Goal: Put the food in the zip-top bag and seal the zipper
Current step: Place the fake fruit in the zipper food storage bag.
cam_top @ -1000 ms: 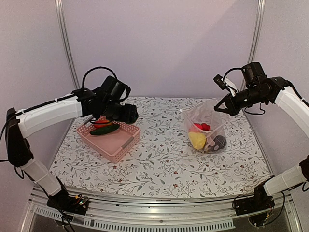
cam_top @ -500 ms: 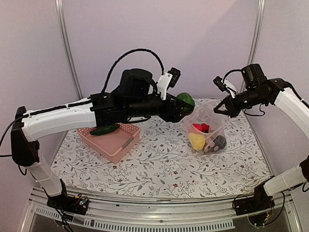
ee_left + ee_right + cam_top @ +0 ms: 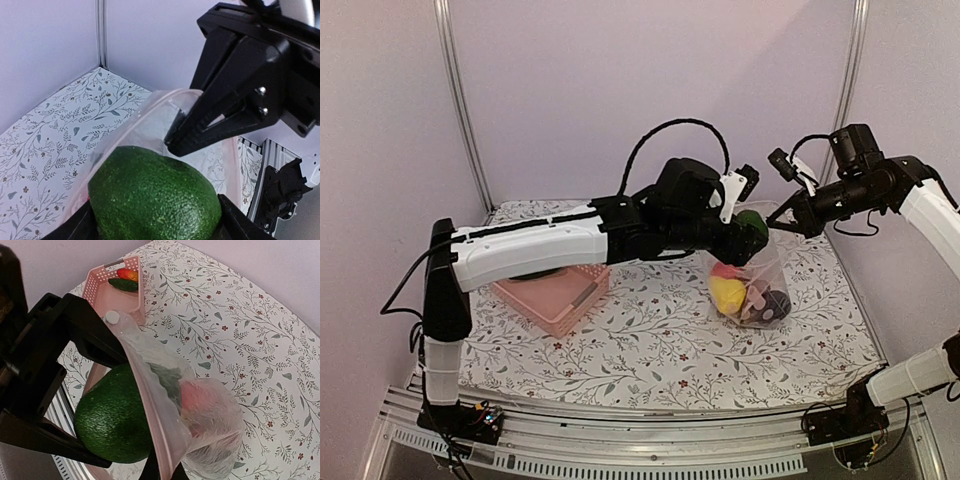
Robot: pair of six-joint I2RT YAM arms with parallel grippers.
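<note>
Hiding much of the mouth of the zip-top bag (image 3: pixel 760 285), the green avocado (image 3: pixel 155 195) sits clamped in the left gripper (image 3: pixel 752 228), just over the rim. The right gripper (image 3: pixel 790 216) pinches the zipper (image 3: pixel 148 405) edge, pressed together on it. The food (image 3: pixel 728 292) inside shows only blurred, and the left arm (image 3: pixel 540 245) covers part of the pink basket (image 3: pixel 555 298).

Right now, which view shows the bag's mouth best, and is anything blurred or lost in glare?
Top external: even light, no glare, but the left arm covers the mouth of the bag. Left wrist: sharp; avocado crisp, pink rim faint, right gripper a dark shape. Right wrist: clearest on the rim, though the plastic is cloudy and smears what lies inside.
</note>
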